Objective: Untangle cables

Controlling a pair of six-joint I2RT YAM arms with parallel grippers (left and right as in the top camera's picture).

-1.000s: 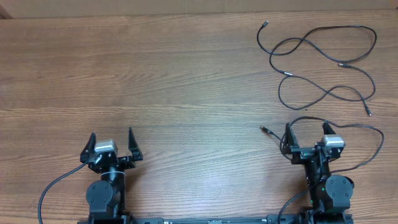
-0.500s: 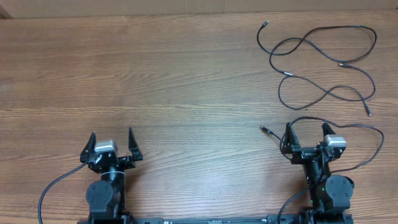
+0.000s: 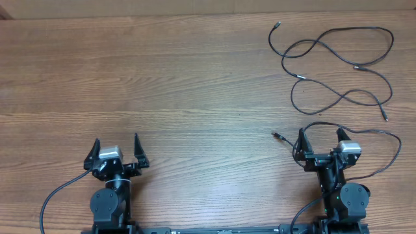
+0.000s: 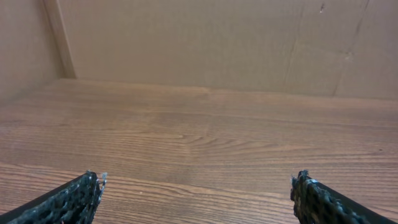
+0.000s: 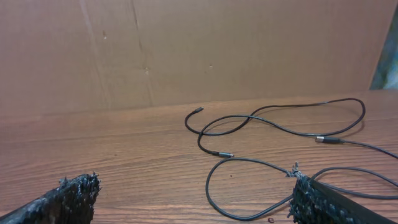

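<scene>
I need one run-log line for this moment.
left fingers: open, empty | right fingers: open, empty | cables: crossed, right side, not gripped

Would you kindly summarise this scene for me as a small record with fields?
surface: brown wooden table
left gripper: open, empty
right gripper: open, empty
far cables: thin black cords with metal-tipped plugs, loosely looped and crossing, far right of table
near cable: single thin black cord, lying beside right gripper
task state: cords crossed, none gripped
</scene>
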